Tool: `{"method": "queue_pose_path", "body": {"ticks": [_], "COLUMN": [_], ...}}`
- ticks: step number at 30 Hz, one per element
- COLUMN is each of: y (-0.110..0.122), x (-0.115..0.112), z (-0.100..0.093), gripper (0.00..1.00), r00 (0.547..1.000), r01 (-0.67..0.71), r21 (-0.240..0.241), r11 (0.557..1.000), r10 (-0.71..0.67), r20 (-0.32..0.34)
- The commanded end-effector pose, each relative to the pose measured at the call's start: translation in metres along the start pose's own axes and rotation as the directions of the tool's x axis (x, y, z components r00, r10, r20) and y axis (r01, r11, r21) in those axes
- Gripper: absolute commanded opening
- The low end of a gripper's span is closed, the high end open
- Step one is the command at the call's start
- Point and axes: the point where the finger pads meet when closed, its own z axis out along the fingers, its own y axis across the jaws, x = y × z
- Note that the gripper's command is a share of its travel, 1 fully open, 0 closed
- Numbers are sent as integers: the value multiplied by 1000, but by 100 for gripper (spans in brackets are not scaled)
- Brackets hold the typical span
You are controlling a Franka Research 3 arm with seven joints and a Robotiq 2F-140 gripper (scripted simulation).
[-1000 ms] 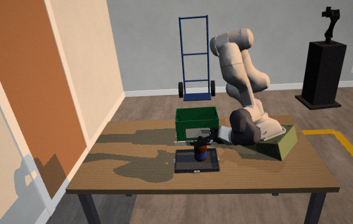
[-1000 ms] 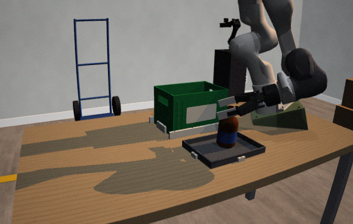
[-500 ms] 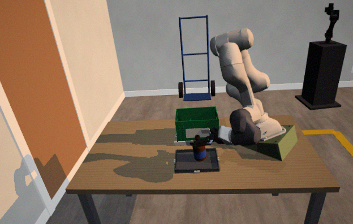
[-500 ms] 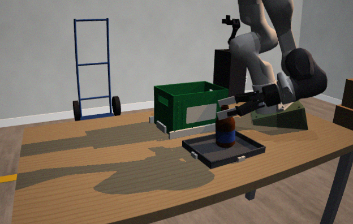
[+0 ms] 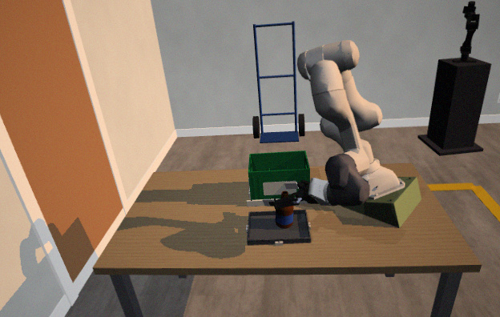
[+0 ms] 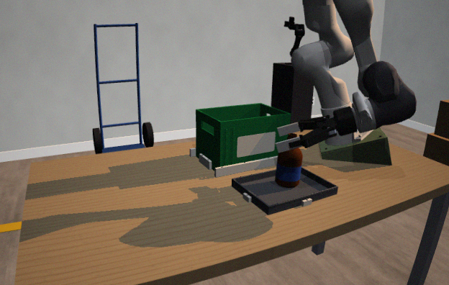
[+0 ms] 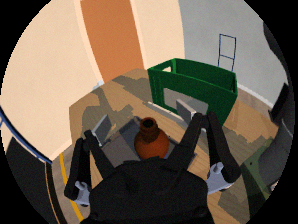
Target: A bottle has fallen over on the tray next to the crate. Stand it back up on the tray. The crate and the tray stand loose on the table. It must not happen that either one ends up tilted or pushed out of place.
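From here the open gripper (image 5: pixel 288 196) (image 6: pixel 288 137) (image 7: pixel 142 113), gripping nothing, partly hides the upright bottle's (image 5: pixel 284 218) (image 6: pixel 288 174) (image 7: pixel 151 142) lower body; its base is out of the wrist view.

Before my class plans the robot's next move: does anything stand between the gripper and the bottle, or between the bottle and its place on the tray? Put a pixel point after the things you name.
Nothing visible does: the bottle (image 5: pixel 284 216) (image 6: pixel 288 173) (image 7: pixel 151 145) already stands upright on the tray (image 5: pixel 279 241) (image 6: pixel 268 209), below the open gripper (image 6: pixel 288 137) (image 7: pixel 142 113).

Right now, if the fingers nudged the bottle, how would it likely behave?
The bottle would probably tip rather than slide far, being taller than it is wide. Its rounded body suggests it could roll once down, though the low rim of the tray might stop it. It looks rigid, so it likely wouldn't squash.
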Motion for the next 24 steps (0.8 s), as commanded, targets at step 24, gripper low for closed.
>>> {"method": "queue_pose_path", "body": {"ticks": [24], "y": [-1], "x": [25], "z": [-8], "gripper": [100], "r00": [1000], "r01": [-5], "r21": [0], "r11": [1000], "r10": [5], "r20": [-3]}}
